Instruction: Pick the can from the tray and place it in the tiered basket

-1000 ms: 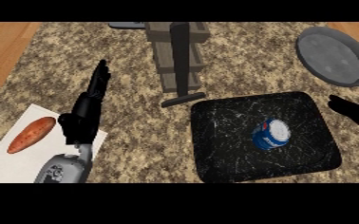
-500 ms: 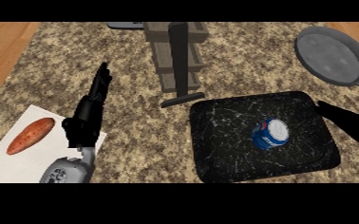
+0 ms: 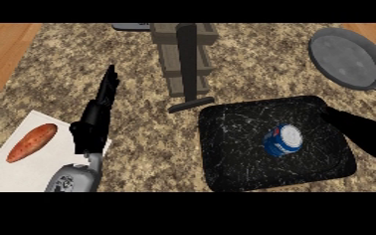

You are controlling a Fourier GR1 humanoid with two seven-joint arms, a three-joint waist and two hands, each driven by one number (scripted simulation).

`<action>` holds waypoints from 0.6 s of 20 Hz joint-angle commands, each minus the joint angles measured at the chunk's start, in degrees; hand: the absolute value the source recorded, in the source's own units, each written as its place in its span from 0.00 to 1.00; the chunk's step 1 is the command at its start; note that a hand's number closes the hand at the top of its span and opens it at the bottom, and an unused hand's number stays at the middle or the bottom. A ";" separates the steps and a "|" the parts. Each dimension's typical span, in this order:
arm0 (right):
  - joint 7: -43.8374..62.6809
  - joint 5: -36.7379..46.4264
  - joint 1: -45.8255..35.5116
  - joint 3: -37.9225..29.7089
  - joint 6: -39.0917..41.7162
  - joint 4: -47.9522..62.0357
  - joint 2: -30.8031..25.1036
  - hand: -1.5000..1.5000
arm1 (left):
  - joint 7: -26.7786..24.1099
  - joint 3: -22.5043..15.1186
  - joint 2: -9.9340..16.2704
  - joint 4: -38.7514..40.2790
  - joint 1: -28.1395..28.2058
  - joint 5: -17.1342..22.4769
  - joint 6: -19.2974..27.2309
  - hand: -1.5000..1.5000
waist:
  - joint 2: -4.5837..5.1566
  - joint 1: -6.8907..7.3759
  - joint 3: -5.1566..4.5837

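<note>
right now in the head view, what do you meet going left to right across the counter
sweet potato → left hand → tiered basket → can on the tray → right hand

Light is even and fairly dim, no clear source and no glare. The speckled table point(image 3: 147, 59) reads mid-toned, w/ no hot spots. Shadows are faint: only a soft dark edge under the black tray point(image 3: 242, 169) and beside the basket point(image 3: 185, 59) post. The can point(image 3: 283, 140) top is the brightest patch, a pale disc w/o sparkle. Both black hands, left point(image 3: 94, 119) and right point(image 3: 356, 129), show almost no surface detail, just silhouettes. Edges look soft overall; no visible bending at the borders.
</note>
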 commanded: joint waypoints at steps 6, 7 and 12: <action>-6.49 14.56 -1.25 5.20 3.88 0.31 5.54 0.00 | -2.23 1.93 -0.48 -0.19 1.83 0.07 -1.88 0.50 | 0.00 0.12 0.00; -9.34 19.58 0.46 5.94 2.42 0.90 6.00 0.00 | -3.01 1.85 -1.70 4.12 -1.43 -0.88 -1.31 0.50 | 0.03 -0.11 0.01; -10.18 23.20 -2.50 3.82 1.51 8.48 8.59 0.00 | -2.35 4.03 -0.07 2.13 -0.55 0.89 -4.06 0.50 | 0.04 0.14 -0.01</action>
